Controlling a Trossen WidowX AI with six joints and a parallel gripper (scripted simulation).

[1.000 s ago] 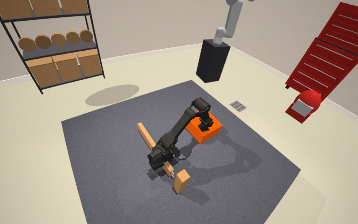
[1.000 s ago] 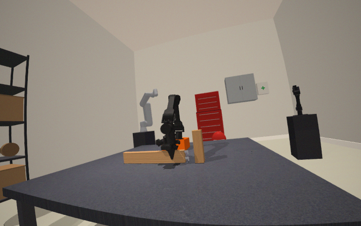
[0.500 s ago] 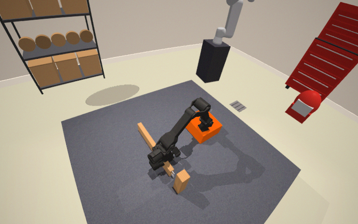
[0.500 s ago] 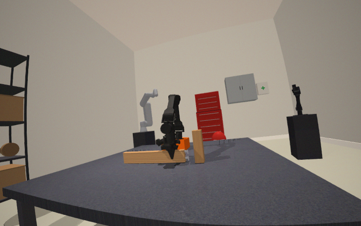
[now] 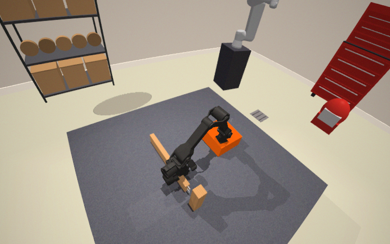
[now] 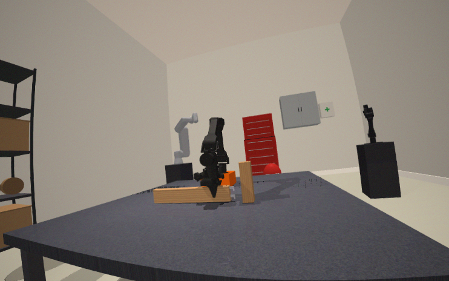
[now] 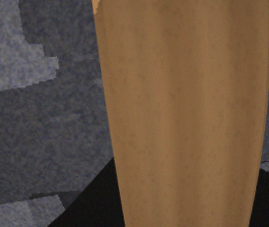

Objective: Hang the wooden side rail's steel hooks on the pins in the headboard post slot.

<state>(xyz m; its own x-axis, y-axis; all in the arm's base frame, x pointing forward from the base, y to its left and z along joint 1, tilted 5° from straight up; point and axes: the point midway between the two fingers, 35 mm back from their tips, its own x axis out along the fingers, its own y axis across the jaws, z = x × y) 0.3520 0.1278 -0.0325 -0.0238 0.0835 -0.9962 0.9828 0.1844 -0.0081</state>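
Observation:
The wooden side rail point(image 5: 159, 148) point(image 6: 181, 195) point(image 7: 187, 97) lies nearly level, its far end on the table. Whether its hook end is slightly raised is hard to tell. My gripper point(image 5: 175, 176) point(image 6: 213, 192) point(image 7: 160, 159) is shut on the rail near the hook end, fingers pointing down on either side. The steel hooks point(image 5: 188, 189) point(image 6: 233, 188) stick out of the rail's end towards the post, with a small gap between. The headboard post point(image 5: 196, 198) point(image 6: 246, 183) stands upright. Its slot and pins are hidden in all views.
The dark table top point(image 5: 114, 196) point(image 6: 219, 237) carries everything. The orange block point(image 5: 217, 147) point(image 6: 229, 178) under the arm's base stands behind the rail and post. The arm reaches over the rail from that side. Shelves, a red cabinet and other robots stand beyond the table.

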